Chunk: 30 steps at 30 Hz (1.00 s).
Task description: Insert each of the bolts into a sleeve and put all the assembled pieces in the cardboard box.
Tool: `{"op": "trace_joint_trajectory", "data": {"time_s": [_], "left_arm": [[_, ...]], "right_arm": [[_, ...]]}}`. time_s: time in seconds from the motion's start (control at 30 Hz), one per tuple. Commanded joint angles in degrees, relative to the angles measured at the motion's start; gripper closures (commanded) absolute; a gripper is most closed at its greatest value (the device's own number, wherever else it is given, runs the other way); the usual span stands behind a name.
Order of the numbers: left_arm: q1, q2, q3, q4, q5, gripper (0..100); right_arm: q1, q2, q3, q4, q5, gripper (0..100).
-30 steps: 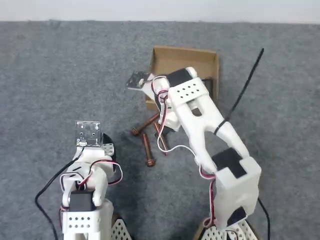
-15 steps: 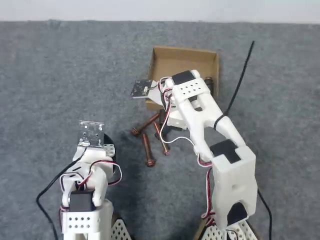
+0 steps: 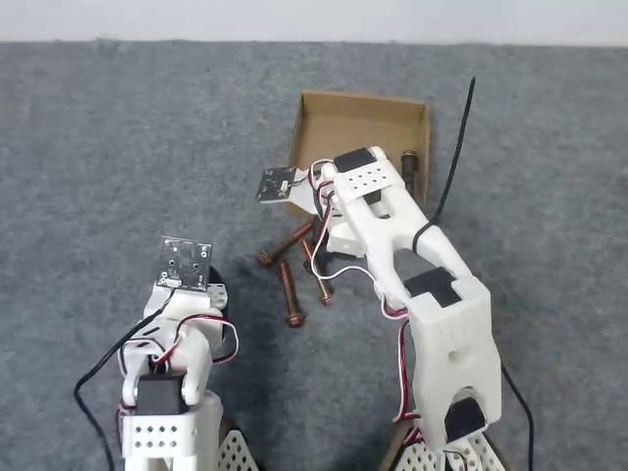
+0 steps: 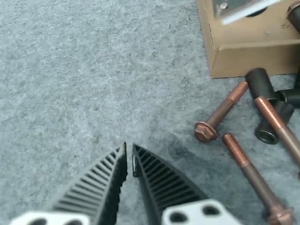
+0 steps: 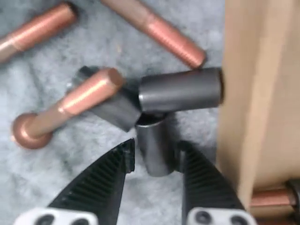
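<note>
Right gripper (image 5: 156,157): jaws parted narrowly, one on each side of a dark sleeve (image 5: 157,145) that lies on the worktop (image 5: 56,168) between them. A thin gap shows at one jaw.

Just past the fingertips a second sleeve (image 5: 180,96) lies crosswise over the far end of the first. Its own end touches the wall of the box (image 5: 248,93), which stands just beside the gripper. On the gripper's other side a bolt (image 5: 70,105) rests with its threaded tip on a third sleeve (image 5: 115,112). Two more bolts (image 5: 154,28) lie farther ahead of the jaws.

In the high view the right arm reaches over this pile at the box's near wall. Inside the box, a piece (image 3: 407,167) lies against the wall beyond the gripper.

Left gripper (image 4: 130,152): jaws drawn together to a slit, nothing between them, low over the grey worktop. The pile and the box corner lie ahead of it, well apart.
</note>
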<state>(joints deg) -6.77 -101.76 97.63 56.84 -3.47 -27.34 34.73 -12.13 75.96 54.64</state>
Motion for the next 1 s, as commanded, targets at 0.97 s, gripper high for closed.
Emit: {"op": "trace_joint_trajectory", "data": {"time_s": [0.97], "left_arm": [[0.0,-1.41,-1.01,0.09,-0.62,98]], "right_arm": [[21.67,-47.25,32.7,10.15,-32.35,99.1]]}}
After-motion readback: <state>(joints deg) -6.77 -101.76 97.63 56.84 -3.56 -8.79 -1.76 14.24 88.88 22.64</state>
